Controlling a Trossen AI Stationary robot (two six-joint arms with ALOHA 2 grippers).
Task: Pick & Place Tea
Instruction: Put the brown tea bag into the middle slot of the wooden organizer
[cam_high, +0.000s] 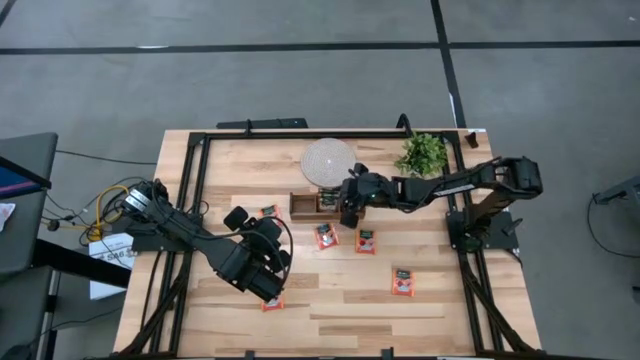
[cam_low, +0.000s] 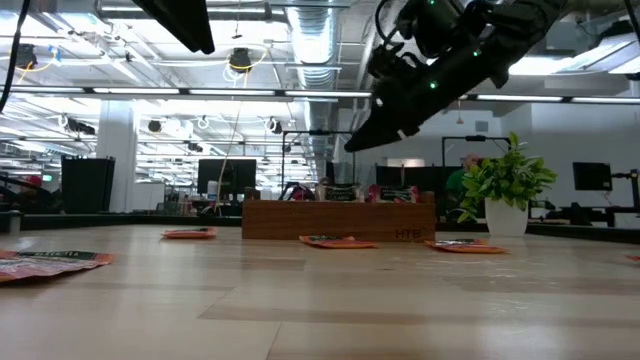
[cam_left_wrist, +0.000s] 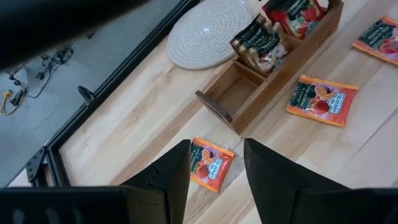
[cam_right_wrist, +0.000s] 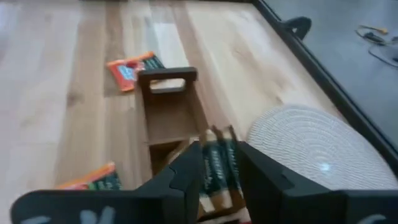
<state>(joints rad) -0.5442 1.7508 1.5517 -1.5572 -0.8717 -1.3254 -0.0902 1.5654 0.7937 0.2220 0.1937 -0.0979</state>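
The brown wooden tray (cam_high: 313, 205) lies near the table's middle, with the white disc (cam_high: 328, 160) behind it. Its left compartment (cam_left_wrist: 233, 93) is empty. The other two hold upright sachets (cam_left_wrist: 261, 40). Several red-orange sachets lie flat on the table: one (cam_high: 268, 211) left of the tray, two (cam_high: 326, 236) (cam_high: 366, 240) in front of it, and two (cam_high: 402, 282) (cam_high: 272, 300) nearer the front edge. My right gripper (cam_high: 350, 205) is closing above the tray's right part, over the sachets (cam_right_wrist: 219, 168) in the middle compartment. My left gripper (cam_left_wrist: 214, 180) is open and raised near the sachet (cam_left_wrist: 210, 165) left of the tray.
A potted plant (cam_high: 422, 152) stands at the far right beside the disc. A black frame (cam_high: 200, 150) runs along the table's left, far and right edges. Bare wood (cam_high: 340, 310) lies between the front sachets. The low view shows the right gripper just above the tray (cam_low: 340, 218) and the left one higher up.
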